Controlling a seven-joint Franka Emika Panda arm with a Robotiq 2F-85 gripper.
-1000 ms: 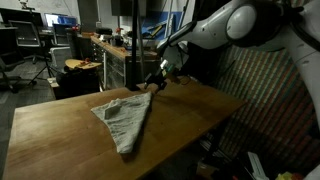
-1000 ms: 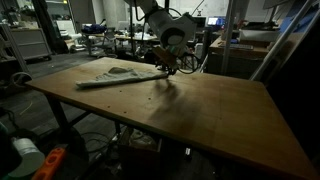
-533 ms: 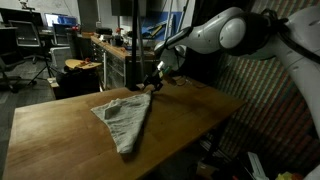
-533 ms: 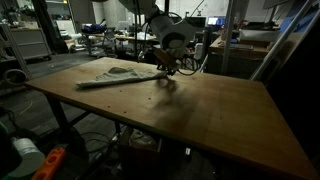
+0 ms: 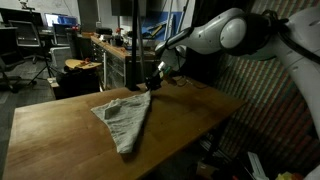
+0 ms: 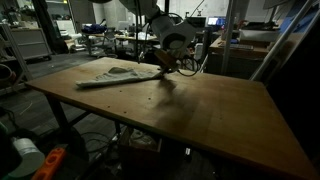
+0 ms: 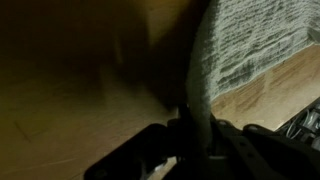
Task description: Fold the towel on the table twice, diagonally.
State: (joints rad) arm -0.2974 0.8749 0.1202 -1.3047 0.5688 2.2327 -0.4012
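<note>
Fingers of the gripper were clamped on a corner of the gray towel (folded into a triangle); the rest was laid flat on the wooden table.

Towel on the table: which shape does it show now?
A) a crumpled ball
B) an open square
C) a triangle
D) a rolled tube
C: in an exterior view the towel lies as a triangle on the table, with one corner at the tool.
</note>
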